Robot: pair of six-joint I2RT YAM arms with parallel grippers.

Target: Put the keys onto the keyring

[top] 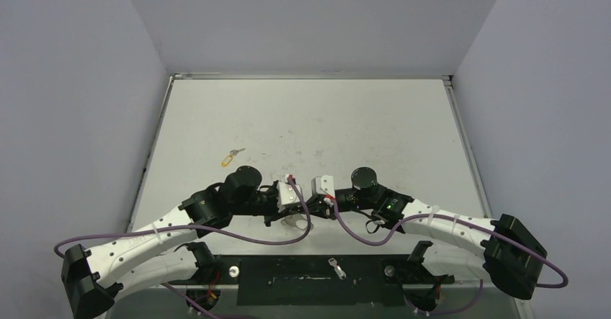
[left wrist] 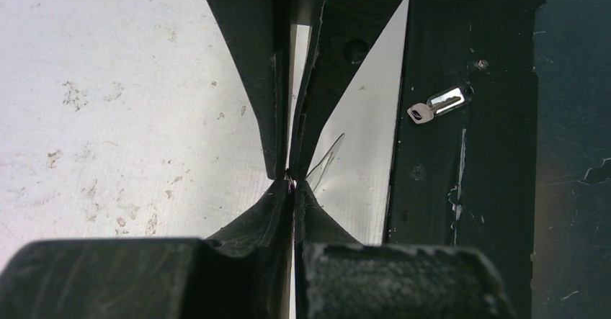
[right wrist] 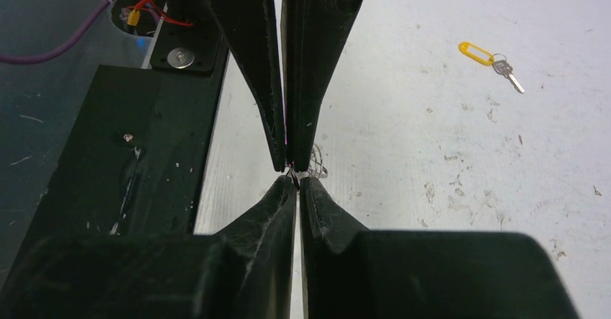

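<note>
keyring [left wrist: 328, 159]: a fine wire loop and a broad pale piece of it show, springing from the spot where the two sets of fingertips meet; from the right wrist it reads as a few small rings [right wrist: 315, 165] just beside the tips. the left gripper [left wrist: 292, 188] has its fingers pressed fully together. the right gripper [right wrist: 297, 182] comes at it tip to tip, fingers drawn in to a bare sliver. i cannot tell which pair actually pinches the wire.

neither key is on it yet. the yellow-tagged key [top: 229, 158] lies on the table [top: 324, 117] well apart from the tips, out to the far left. its long axis runs on a slant, tag toward the near left and blade toward the far right. the left arm is the nearer one. the plain silver key [top: 336, 268] sits on the black base plate [top: 288, 281] between the arm bases, on the near side of the tips and a little to the right, lying roughly near to far.

my guess is one gripper must keep the ring while the other lets go and reaches for a key.
</note>
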